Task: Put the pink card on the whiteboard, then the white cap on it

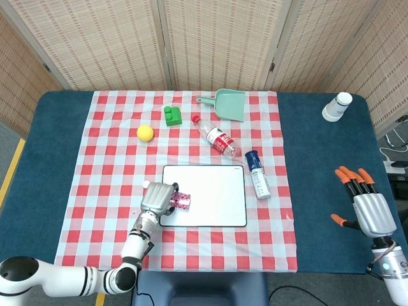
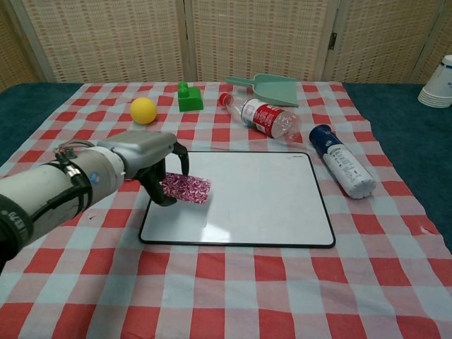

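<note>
Holding the pink card (image 2: 186,188) by one end above the whiteboard (image 2: 247,205), our left hand (image 2: 145,166) grips it; we judge it light and flimsy.

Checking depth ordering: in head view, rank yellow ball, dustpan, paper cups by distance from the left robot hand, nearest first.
From the left robot hand:
1. Yellow ball, just beyond it, slightly left.
2. Dustpan, far edge of the cloth, to the right.
3. Paper cups, far right corner.

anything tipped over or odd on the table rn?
Two containers lie on their sides: the clear bottle above the whiteboard, and the blue-capped can to its right. No spill visible. The paper cups sit upside down on the blue cloth. Left hand holds the pink card over the whiteboard.
</note>
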`<state>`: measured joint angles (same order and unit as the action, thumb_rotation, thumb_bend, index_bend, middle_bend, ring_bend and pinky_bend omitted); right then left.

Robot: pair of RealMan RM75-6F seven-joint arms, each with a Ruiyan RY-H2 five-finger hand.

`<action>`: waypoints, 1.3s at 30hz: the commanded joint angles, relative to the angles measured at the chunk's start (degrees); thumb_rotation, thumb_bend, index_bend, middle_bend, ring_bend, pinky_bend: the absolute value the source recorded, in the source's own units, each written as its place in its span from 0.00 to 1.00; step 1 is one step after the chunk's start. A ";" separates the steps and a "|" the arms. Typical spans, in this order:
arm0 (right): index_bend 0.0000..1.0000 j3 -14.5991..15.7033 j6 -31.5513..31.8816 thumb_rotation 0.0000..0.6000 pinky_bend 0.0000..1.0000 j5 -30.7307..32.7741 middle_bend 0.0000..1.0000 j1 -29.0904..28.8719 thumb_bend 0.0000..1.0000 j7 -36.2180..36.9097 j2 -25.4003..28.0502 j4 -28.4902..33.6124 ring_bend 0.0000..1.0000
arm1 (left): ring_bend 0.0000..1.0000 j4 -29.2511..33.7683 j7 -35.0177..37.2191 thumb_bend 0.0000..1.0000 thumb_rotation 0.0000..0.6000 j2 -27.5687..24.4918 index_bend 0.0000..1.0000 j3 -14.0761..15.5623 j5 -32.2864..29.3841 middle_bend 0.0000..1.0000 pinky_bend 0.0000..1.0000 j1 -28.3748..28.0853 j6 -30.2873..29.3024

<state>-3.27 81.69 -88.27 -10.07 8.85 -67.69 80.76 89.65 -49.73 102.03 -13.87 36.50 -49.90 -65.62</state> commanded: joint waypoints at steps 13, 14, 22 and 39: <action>0.03 -0.39 -1.00 1.00 0.00 1.02 0.06 -0.21 0.00 1.32 0.26 -0.61 0.00 | 0.96 -15.50 1.42 0.28 1.00 10.47 0.39 -2.98 -0.67 0.98 0.95 -5.73 2.53; 0.03 -0.43 -0.97 1.00 0.00 1.05 0.06 -0.20 0.00 1.36 0.28 -0.61 0.00 | 0.96 -15.84 1.40 0.28 1.00 10.79 0.39 -3.11 -0.68 0.98 0.95 -5.91 2.62; 0.03 -0.43 -0.66 1.00 0.00 0.98 0.06 -0.03 0.00 1.66 0.46 -0.51 0.00 | 0.96 -16.06 0.61 0.28 1.00 12.12 0.37 -4.46 -1.11 0.98 0.95 -7.17 2.72; 0.04 -0.36 -0.32 1.00 0.00 0.78 0.06 0.19 0.00 1.71 0.51 -0.49 0.00 | 0.96 -12.44 -1.52 0.21 1.00 7.82 0.29 -3.17 -0.77 0.97 0.95 -5.93 0.76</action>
<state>-3.63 81.38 -87.50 -9.88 10.56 -67.18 80.27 76.49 -50.53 110.84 -17.64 35.74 -56.36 -64.21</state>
